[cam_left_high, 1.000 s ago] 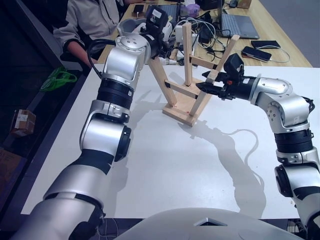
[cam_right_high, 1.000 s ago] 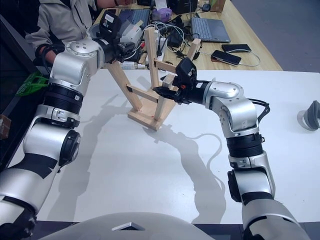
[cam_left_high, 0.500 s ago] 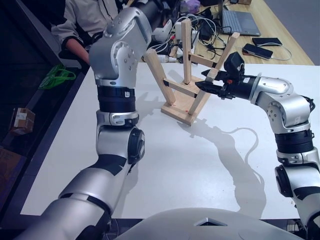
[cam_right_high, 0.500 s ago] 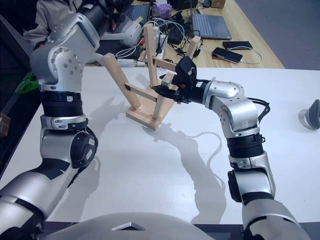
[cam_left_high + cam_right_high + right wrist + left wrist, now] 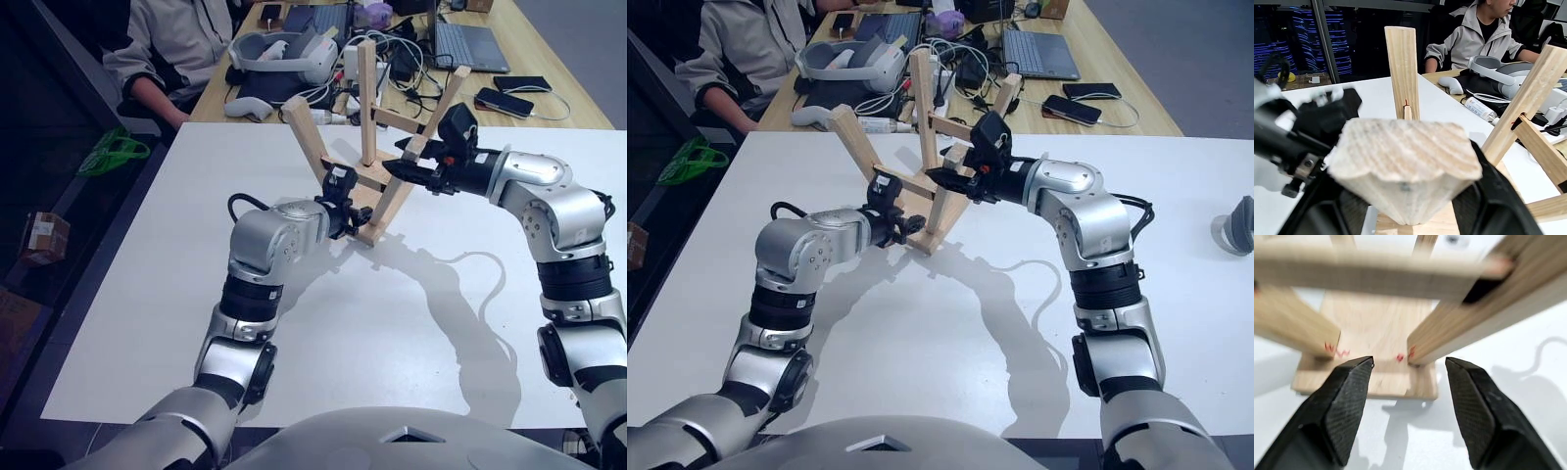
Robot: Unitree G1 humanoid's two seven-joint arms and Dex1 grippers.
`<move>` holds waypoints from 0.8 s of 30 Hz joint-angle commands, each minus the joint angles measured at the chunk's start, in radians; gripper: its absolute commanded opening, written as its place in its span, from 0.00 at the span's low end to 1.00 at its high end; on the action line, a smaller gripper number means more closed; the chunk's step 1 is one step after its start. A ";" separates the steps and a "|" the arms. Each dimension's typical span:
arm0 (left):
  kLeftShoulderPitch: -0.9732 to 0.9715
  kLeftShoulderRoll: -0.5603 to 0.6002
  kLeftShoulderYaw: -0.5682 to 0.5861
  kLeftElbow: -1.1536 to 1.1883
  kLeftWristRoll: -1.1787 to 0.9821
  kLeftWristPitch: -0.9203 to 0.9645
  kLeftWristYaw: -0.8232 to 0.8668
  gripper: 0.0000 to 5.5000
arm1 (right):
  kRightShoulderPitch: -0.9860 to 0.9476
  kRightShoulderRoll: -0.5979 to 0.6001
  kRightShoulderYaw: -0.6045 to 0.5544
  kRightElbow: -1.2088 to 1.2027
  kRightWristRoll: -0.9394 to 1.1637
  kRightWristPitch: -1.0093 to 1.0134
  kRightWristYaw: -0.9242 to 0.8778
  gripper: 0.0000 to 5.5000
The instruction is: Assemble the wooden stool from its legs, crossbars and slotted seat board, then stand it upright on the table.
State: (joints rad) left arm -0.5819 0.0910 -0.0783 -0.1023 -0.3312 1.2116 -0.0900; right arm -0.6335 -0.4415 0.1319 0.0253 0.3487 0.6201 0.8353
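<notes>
The wooden stool (image 5: 364,171) stands upside down on the white table (image 5: 343,323), seat board (image 5: 371,233) flat on it and legs pointing up, joined by crossbars (image 5: 397,119). My right gripper (image 5: 402,168) is shut on the upper end of the near-right leg (image 5: 395,194); that leg's end grain (image 5: 1405,161) sits between its fingers. My left gripper (image 5: 345,210) is low at the seat board's near-left side, open. Its fingertips (image 5: 1364,367) stand apart in front of the board's edge (image 5: 1376,384), near a leg's foot (image 5: 1422,350), touching nothing.
Behind the table runs a wooden desk with a white headset (image 5: 279,49), laptops (image 5: 470,44), phones (image 5: 519,88) and cables. A person (image 5: 176,39) sits at its left end. The table's left edge drops to the floor; open white surface lies in front of the stool.
My left arm has swung down from high behind the stool to low beside the seat board. The stool and my right gripper have stayed put.
</notes>
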 commanded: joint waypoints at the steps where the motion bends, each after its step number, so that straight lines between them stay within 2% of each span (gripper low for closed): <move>1: -0.194 -0.064 0.179 -0.016 -0.035 -0.150 0.041 0.49 | 0.041 0.006 0.022 0.039 -0.010 0.044 -0.010 0.37; 7: -0.276 0.036 0.222 -0.078 -0.120 -0.135 -0.090 0.49 | 0.043 0.003 0.023 0.038 -0.007 0.045 -0.011 0.37; 10: -0.302 0.090 0.292 0.067 -0.022 -0.282 0.006 0.49 | 0.044 0.003 0.024 0.037 -0.007 0.045 -0.011 0.37; 14: -0.303 0.184 0.276 0.354 0.130 -0.447 0.086 0.49 | 0.047 0.001 0.028 0.033 -0.006 0.050 -0.009 0.37; 18: -0.329 0.061 0.405 0.408 -0.056 -0.350 0.042 0.49 | 0.042 0.000 0.031 0.035 -0.006 0.052 -0.007 0.37; 21: -0.312 0.031 0.469 0.345 -0.129 -0.356 0.051 0.49 | 0.045 -0.005 0.030 0.032 -0.006 0.054 -0.007 0.37; 24: -0.260 0.037 0.478 0.279 -0.135 -0.355 0.066 0.61 | 0.045 -0.005 0.030 0.033 -0.006 0.052 -0.007 0.37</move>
State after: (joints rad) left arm -0.8599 0.1368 0.4052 0.2143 -0.4451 0.8456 -0.0257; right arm -0.6303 -0.4521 0.1251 0.0326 0.3478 0.6190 0.8152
